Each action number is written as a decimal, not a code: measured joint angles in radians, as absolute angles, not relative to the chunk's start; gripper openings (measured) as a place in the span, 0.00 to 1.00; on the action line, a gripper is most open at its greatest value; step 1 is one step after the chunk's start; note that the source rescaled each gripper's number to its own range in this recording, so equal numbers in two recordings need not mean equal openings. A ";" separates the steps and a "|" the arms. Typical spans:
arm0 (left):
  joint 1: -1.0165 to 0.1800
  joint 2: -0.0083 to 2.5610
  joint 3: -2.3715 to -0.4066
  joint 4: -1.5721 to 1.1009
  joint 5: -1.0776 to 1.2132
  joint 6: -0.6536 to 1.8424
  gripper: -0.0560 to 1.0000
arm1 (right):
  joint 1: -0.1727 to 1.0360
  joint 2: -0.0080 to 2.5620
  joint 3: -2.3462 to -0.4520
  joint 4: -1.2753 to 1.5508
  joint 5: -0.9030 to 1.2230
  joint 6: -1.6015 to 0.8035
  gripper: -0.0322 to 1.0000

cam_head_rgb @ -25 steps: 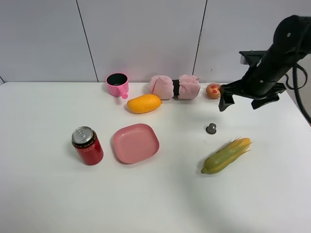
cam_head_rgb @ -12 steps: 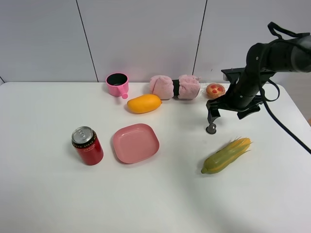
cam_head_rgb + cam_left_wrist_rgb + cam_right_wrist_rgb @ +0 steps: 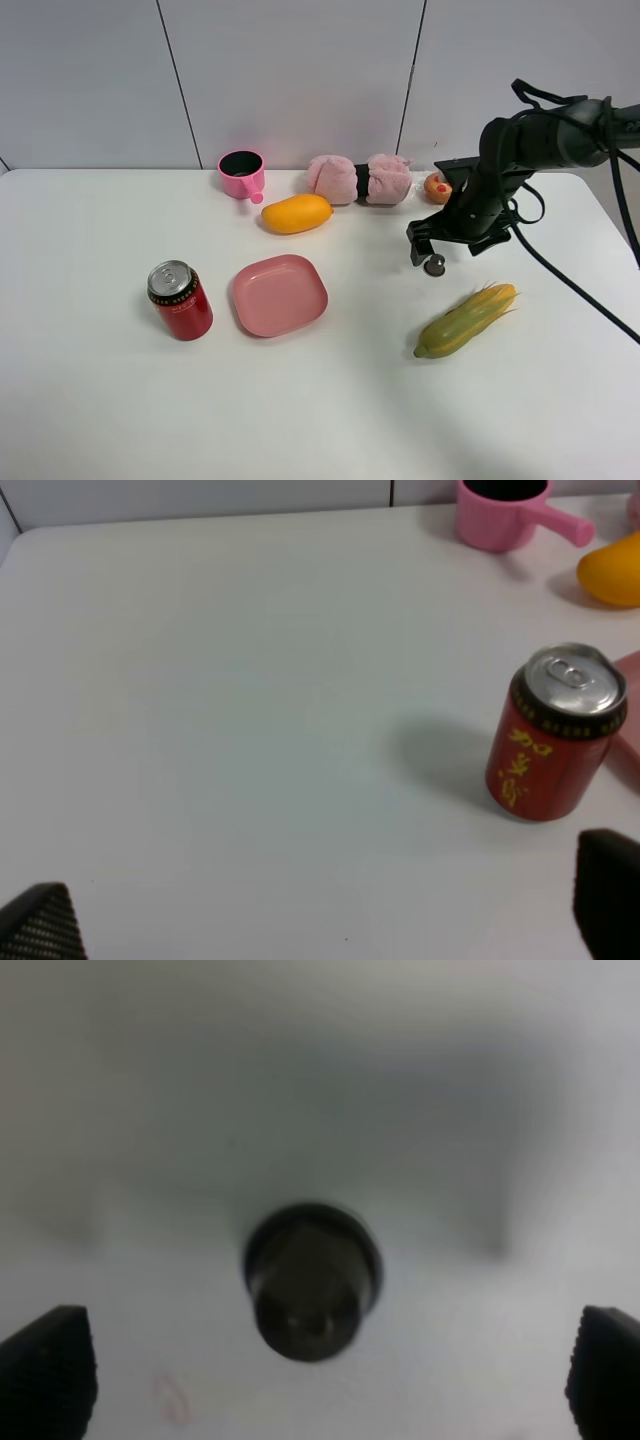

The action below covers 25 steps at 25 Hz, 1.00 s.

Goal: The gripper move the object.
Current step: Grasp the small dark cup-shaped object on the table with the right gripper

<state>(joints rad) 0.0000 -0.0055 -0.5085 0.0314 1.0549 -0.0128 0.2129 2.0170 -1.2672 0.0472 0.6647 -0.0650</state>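
Observation:
The object, a tiny dark knob [image 3: 435,265], stands on the white table [image 3: 100,400] right of centre. My right gripper [image 3: 428,252] hangs low just over it, black fingers open on either side of it. In the right wrist view the knob [image 3: 312,1295] sits centred between the open gripper's [image 3: 325,1385] two fingertips [image 3: 45,1370], untouched. My left gripper [image 3: 322,920] is open and empty over bare table, short of the red can [image 3: 555,735]. The left arm does not show in the exterior view.
A corn cob [image 3: 467,320] lies just in front of the knob. A red-dotted muffin [image 3: 438,187], pink plush roll [image 3: 360,179], mango [image 3: 296,213] and pink cup [image 3: 242,173] line the back. A pink plate [image 3: 279,294] and the red can [image 3: 180,300] stand at centre-left.
My right arm has swung down and left from the right of the muffin, and its open gripper now straddles the knob. The knob and the other things have not moved.

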 joint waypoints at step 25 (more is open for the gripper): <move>0.000 -0.006 -0.508 0.031 1.055 -0.013 1.00 | 0.226 2.100 -1.267 0.044 0.639 -0.064 0.79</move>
<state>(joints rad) 0.0000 -0.0055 -0.5085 0.0314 1.0549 -0.0128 0.2255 2.0999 -1.2672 0.0442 0.6386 -0.0640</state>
